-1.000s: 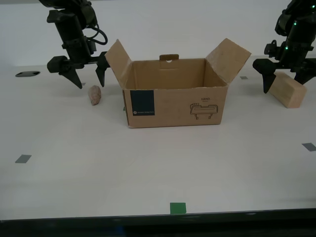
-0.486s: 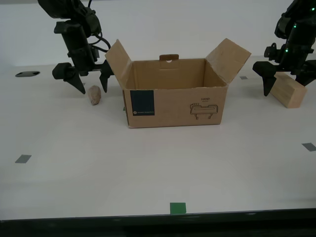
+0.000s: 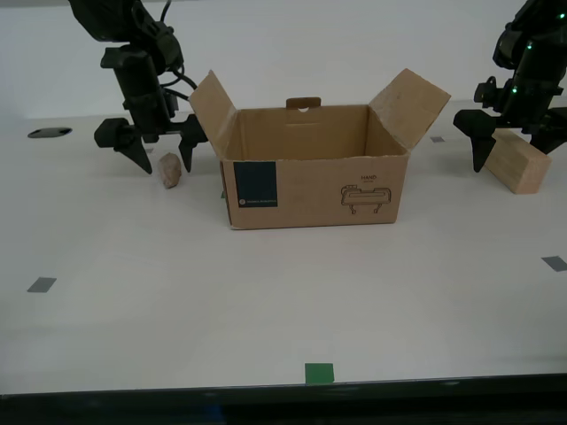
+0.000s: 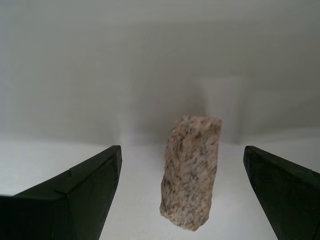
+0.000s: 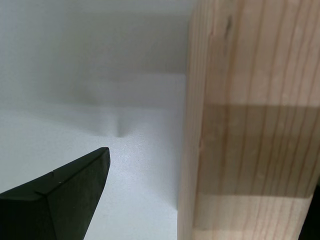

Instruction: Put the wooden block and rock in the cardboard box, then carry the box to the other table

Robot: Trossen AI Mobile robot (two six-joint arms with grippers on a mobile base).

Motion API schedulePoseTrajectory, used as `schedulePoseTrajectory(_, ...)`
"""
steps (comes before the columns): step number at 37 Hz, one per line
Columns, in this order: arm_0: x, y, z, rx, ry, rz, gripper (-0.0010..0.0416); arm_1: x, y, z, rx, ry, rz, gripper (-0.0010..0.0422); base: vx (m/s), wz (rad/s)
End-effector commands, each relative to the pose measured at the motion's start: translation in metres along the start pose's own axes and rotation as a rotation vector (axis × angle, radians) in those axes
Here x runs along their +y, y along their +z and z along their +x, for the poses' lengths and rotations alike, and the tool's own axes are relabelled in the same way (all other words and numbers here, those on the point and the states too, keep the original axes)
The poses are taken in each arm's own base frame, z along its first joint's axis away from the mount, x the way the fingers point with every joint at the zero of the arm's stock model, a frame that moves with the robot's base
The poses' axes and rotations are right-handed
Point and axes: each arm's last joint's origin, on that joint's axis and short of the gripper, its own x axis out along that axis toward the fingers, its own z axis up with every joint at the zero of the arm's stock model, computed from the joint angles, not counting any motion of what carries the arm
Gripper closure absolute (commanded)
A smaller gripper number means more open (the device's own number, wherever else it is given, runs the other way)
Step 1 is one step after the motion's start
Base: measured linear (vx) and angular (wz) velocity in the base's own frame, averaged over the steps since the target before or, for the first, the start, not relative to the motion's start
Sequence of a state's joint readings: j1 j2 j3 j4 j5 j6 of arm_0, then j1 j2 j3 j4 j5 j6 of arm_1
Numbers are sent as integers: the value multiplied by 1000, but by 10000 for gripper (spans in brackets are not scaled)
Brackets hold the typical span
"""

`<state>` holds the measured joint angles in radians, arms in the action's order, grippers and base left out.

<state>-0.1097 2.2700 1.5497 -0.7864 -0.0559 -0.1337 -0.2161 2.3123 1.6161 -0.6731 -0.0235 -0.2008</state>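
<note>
The cardboard box (image 3: pixel 312 181) stands open in the middle of the white tabletop, flaps raised. The rock (image 3: pixel 170 170) lies just off the box's side toward the exterior view's left. My second gripper (image 3: pixel 164 161) is open and straddles it, and the rock (image 4: pixel 191 172) sits between the two dark fingers (image 4: pixel 75 192), apart from both. The wooden block (image 3: pixel 516 161) lies at the exterior view's right. My first gripper (image 3: pixel 516 150) is open around it, with the block (image 5: pixel 250 125) close beside one finger (image 5: pixel 60 197). The other table is out of view.
Grey tape squares (image 3: pixel 41 284) (image 3: pixel 554 263) and a green square (image 3: pixel 319 373) mark the tabletop (image 3: pixel 266 292). A dark oval mark (image 3: pixel 49 133) lies at the far side on the exterior view's left. The table's front edge runs along the bottom of the exterior view.
My second gripper has come down and shifted toward the box, so its fingers now straddle the rock. My first gripper has barely moved at the block.
</note>
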Motion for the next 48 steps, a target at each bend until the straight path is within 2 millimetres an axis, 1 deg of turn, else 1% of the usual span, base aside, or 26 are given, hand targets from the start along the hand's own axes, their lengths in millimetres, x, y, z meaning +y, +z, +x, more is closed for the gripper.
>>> schedulePoseTrajectory(1,0,0,-1,1,3,0,17,0,-1,3,6,5,0,80,0,0)
schedulePoseTrajectory(7,0,0,-1,0,3,0,17,-1,2,0,-12,1,-1,80,0,0)
schedulePoseTrajectory(20,0,0,0,-7,2,0,17,-1,0,3,-3,3,0,80,0,0)
schedulePoseTrajectory(31,1,-6,8,7,4,0,17,0,-2,6,-6,2,0,80,0,0)
schedulePoseTrajectory(45,0,-3,5,-5,2,0,17,0,-3,6,0,4,0,81,0,0)
schedulePoseTrajectory(48,0,-3,5,-5,2,0,17,0,-3,6,-1,3,-1,91,0,0)
